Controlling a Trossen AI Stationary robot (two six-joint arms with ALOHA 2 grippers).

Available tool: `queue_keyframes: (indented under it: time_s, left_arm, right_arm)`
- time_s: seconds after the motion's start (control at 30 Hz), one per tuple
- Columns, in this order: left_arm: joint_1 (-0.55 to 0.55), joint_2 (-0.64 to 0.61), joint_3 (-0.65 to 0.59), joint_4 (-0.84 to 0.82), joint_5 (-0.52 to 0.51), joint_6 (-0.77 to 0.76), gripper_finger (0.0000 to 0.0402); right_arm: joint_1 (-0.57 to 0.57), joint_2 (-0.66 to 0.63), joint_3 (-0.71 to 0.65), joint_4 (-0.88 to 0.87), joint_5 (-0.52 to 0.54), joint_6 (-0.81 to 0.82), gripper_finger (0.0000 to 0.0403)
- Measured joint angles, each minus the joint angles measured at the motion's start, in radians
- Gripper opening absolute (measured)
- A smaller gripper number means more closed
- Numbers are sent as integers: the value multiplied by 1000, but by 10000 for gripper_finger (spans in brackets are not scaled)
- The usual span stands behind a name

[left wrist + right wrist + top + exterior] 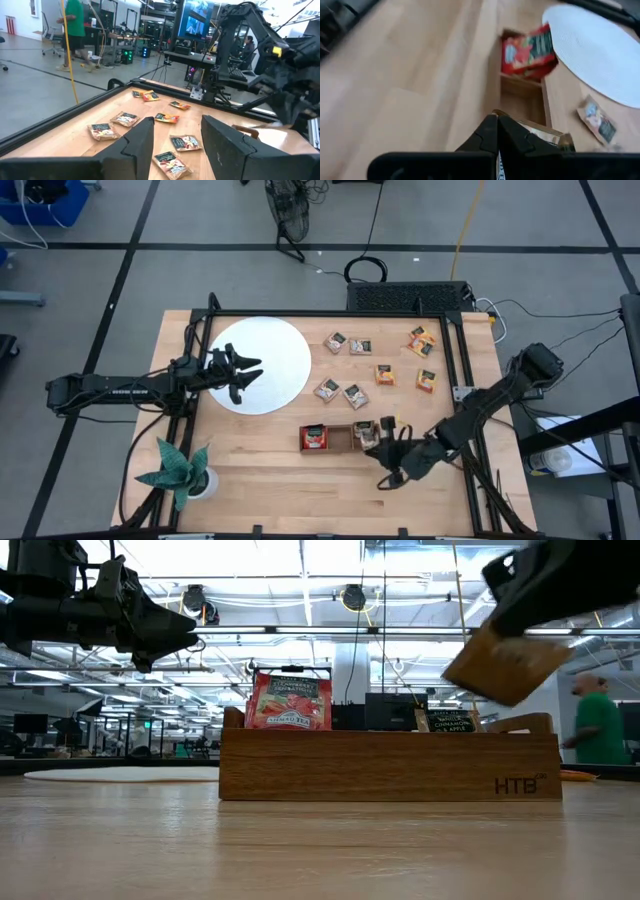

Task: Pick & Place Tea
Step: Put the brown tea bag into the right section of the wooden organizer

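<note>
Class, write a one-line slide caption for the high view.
Right gripper holds a tea sachet above the brown wooden tray; left gripper waits open over the white disc.

Both arms are showing as dark, near-black jointed links. Left arm point(120, 390) is carrying small white lettering along its long link, black cables trailing by its base. Right arm point(500, 395) is looking bulkier at its joints. Left fingers point(222, 142) are appearing as flat, angular black slabs.
</note>
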Motion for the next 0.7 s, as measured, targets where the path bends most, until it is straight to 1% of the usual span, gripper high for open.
queue_keyframes:
  time_s: [0.17, 0.33, 0.43, 0.53, 0.7]
  left_arm:
    - [0, 0, 0, 0, 0, 0, 166]
    - [0, 0, 0, 0, 0, 0, 166]
    - [0, 0, 0, 0, 0, 0, 166]
    - [0, 0, 0, 0, 0, 0, 166]
    - [0, 0, 0, 0, 0, 0, 166]
  right_arm:
    - [-25, 75, 0, 18, 100, -39, 0]
    - [-40, 115, 0, 25, 101, -70, 0]
    - [-48, 114, 0, 19, 103, -88, 0]
    - [-56, 115, 0, 17, 129, -92, 0]
    - [-66, 117, 0, 11, 125, -128, 7]
